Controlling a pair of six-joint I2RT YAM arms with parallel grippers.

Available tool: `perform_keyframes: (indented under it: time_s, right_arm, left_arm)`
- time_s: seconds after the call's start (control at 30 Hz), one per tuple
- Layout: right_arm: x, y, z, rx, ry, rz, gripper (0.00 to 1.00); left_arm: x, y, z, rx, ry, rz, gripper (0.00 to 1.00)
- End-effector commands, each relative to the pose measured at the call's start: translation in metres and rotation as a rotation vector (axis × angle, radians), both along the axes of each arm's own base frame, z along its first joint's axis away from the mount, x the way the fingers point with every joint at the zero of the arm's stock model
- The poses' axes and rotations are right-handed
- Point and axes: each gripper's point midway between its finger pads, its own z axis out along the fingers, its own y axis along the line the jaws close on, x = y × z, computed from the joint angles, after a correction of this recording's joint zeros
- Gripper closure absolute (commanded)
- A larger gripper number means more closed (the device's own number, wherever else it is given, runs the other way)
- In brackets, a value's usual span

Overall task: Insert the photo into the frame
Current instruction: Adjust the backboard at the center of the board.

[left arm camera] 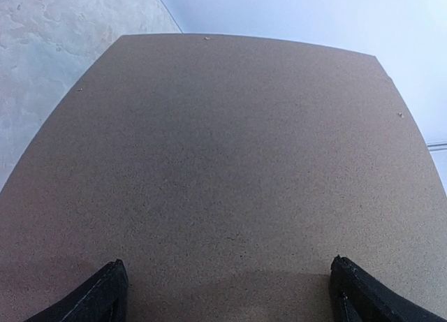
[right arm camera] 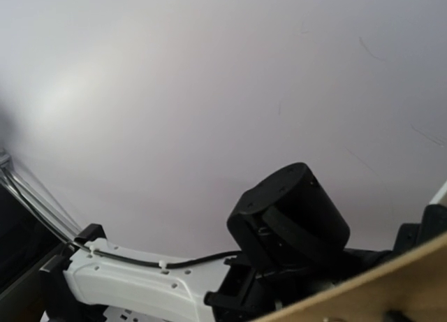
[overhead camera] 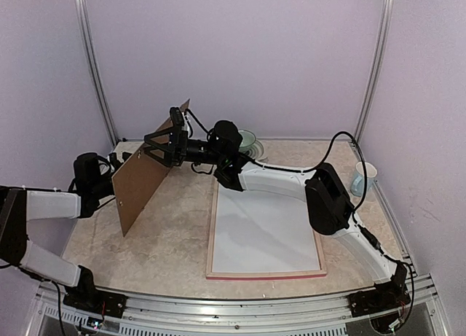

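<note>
the frame (overhead camera: 266,275) is seen lying flat at the middle of the table (overhead camera: 175,241). pale wood edges are shown along its left side and a pink strip along its near side. its opening is filled by a white sheet (overhead camera: 266,234); whether this is the photo cannot be told.

to the left of the frame, apart from it, a brown backing board (overhead camera: 142,186) is stood on one edge and tilted. the right pincer (overhead camera: 166,143) is placed at the board's upper edge, its jaws spread wide. the left pincer (left arm camera: 227,293) is hidden behind the board from above; in its own wrist view its fingertips (left arm camera: 105,294) are set wide apart with the board's face close in front, nothing gripped between them.

a pale bowl (overhead camera: 248,141) is seen at the back of the table and a mug (overhead camera: 362,178) at the right.
</note>
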Motion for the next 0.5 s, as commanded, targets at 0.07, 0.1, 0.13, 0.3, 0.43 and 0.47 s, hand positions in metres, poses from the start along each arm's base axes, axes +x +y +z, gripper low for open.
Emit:
perform_keyframes:
  time_s: [0.07,0.1,0.13,0.3,0.43,0.47]
  right_arm:
    - [-0.012,0.004,-0.008,-0.019,-0.007,0.019,0.01]
    - [-0.012,0.003,-0.007,-0.019,-0.010,0.018,0.01]
    - [-0.012,0.002,-0.008,-0.021,-0.011,0.016,0.01]
    - [-0.004,-0.007,-0.006,-0.038,-0.016,-0.014,0.01]
    - [0.000,-0.017,-0.004,-0.048,-0.026,-0.038,0.01]
    - [0.001,-0.019,-0.003,-0.049,-0.030,-0.046,0.01]
  left_arm:
    - [-0.008,-0.031,0.020,-0.036,-0.055,-0.130,0.01]
    - [-0.008,-0.032,0.022,-0.040,-0.056,-0.132,0.01]
    - [-0.008,-0.032,0.023,-0.043,-0.057,-0.132,0.01]
    - [-0.010,-0.036,0.032,-0.062,-0.062,-0.133,0.01]
    - [-0.011,-0.041,0.041,-0.074,-0.071,-0.135,0.01]
    - [-0.011,-0.042,0.042,-0.075,-0.070,-0.135,0.01]
